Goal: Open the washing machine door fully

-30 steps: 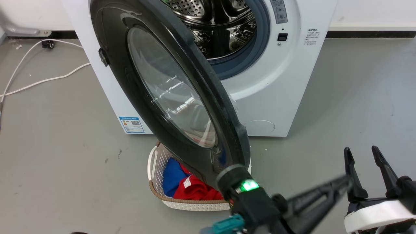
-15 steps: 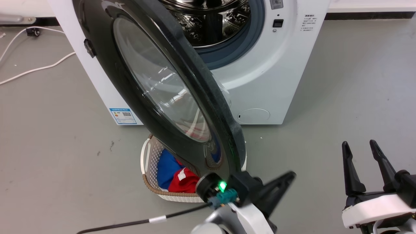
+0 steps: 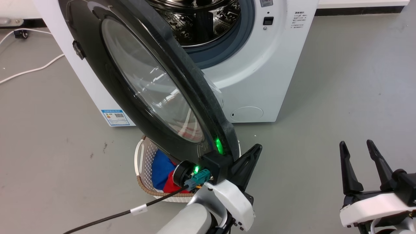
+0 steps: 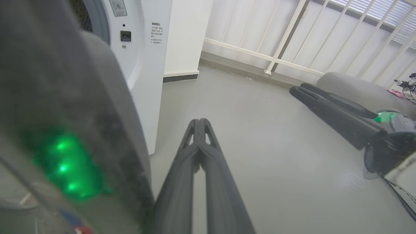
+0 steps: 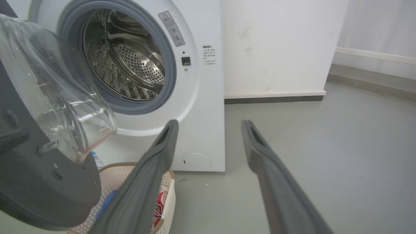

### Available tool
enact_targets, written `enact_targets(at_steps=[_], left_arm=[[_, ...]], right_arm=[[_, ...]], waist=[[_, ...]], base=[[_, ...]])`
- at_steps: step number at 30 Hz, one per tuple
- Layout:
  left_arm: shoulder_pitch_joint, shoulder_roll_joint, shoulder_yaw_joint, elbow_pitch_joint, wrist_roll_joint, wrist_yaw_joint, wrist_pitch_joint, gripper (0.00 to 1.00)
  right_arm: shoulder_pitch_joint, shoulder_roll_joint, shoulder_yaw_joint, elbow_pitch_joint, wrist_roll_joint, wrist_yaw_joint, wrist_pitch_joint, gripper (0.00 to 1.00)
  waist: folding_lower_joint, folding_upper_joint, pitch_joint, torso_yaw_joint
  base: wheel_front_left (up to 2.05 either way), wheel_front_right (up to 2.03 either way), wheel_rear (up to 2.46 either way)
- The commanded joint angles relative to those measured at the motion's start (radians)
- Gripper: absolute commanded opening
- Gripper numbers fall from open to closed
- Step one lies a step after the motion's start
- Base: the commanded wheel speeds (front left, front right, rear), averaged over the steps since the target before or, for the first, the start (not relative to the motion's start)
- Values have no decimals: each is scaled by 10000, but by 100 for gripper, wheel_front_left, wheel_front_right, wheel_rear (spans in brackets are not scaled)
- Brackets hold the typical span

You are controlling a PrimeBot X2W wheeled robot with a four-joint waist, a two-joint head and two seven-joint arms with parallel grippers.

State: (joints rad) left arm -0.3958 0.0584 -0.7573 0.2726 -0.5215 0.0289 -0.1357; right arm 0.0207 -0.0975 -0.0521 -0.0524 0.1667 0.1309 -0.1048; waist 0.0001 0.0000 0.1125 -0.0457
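Note:
The washing machine door (image 3: 92, 71), a glossy black disc with a bulging clear window, stands swung out from the white machine (image 3: 260, 68), its free edge towards me. The steel drum (image 3: 195, 22) is exposed behind it. My left gripper (image 3: 257, 149) is shut with nothing in it, fingers pointing up and right, just right of the door's lower rim. In the left wrist view the shut gripper (image 4: 199, 123) sits beside the door's edge (image 4: 65, 97), which glows green. My right gripper (image 3: 356, 143) hangs open at the lower right, well clear of the door (image 5: 39, 188).
A white woven basket (image 3: 142, 175) with red and blue clothes sits on the floor under the door. A white cable (image 3: 29, 70) lies at the left. Bare grey floor (image 3: 341, 81) spreads to the machine's right. A railing (image 4: 286, 39) stands beyond.
The head camera has shifted. My left gripper has turned from pointing right to pointing up and right, and has drawn in close to the door's lower rim. The right gripper holds still.

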Motion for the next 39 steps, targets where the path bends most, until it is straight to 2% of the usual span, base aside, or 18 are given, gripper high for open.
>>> enact_targets(at_steps=[1,11,21,30,34,39], left_arm=[[-14,136,91,29,28,96,-105,0],[759,928,-4,-874,440,614,-316,0],[1805,1973,232,-2259,572,1475,83,0],[2314,2365,485,-2620,399,1862,191,0],[2511,2492,495,-2898,471,2016,110,0],[2565,2493,199,-3254,689,1998,2,0]], right_arm=[[-132,-24,-23,48,70,-2,-1,100],[-156,-12,-125,184,98,-2,9,100],[42,-46,-170,194,156,-2,110,100],[186,-24,-246,169,146,-2,169,100],[300,24,-348,153,158,-2,235,100],[286,-25,-381,82,179,-2,302,100]], waist=[[-1,0,30,25],[-1,0,-25,303],[-1,0,-293,820],[-1,0,-484,1117],[-1,0,-519,1464],[-1,0,-498,2035]], base=[[0,0,0],[0,0,0],[0,0,0],[0,0,0],[0,0,0],[0,0,0]])
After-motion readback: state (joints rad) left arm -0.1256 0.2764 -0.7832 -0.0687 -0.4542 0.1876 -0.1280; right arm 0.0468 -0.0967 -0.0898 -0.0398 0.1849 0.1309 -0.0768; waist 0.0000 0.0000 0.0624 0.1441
